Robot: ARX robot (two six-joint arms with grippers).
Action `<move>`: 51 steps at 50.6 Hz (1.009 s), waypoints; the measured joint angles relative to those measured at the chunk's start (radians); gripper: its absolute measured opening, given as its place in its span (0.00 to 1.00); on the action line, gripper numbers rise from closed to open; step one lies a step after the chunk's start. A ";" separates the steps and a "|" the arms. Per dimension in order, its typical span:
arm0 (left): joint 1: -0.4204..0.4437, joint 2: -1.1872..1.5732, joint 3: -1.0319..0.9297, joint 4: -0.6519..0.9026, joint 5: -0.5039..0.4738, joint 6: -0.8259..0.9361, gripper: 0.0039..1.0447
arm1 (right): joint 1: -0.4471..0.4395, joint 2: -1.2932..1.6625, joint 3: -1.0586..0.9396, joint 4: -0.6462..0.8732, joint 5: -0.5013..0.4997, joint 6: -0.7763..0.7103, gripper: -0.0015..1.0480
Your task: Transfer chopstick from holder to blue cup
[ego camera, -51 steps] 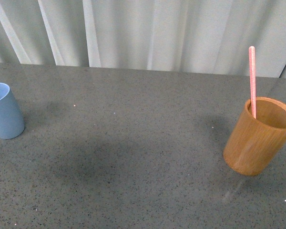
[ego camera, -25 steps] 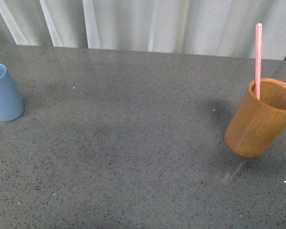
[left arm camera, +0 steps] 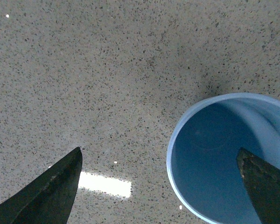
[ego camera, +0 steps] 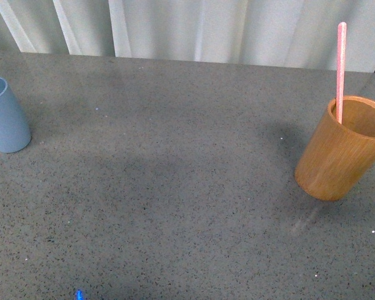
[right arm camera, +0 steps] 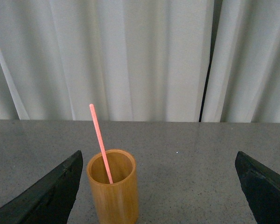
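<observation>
chopstick (ego camera: 340,72) upright in holder (ego camera: 337,159) | blue cup (ego camera: 5,122) well apart from holder | we see L gripper (left arm camera: 158,150) + R gripper (right arm camera: 158,152) both spread wide

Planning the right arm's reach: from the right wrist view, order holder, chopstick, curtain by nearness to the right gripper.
1. holder and chopstick standing in it, ahead on the table: too close to call.
2. curtain, behind the table, farthest.

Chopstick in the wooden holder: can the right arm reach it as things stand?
Probably yes. The right gripper is open and faces the chopstick, whose upper half stands clear above the holder. Nothing shows between them.
</observation>
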 joint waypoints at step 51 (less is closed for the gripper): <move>-0.307 -0.222 -0.080 -0.134 0.147 -0.008 0.03 | 0.000 0.000 0.000 0.000 0.000 0.000 0.90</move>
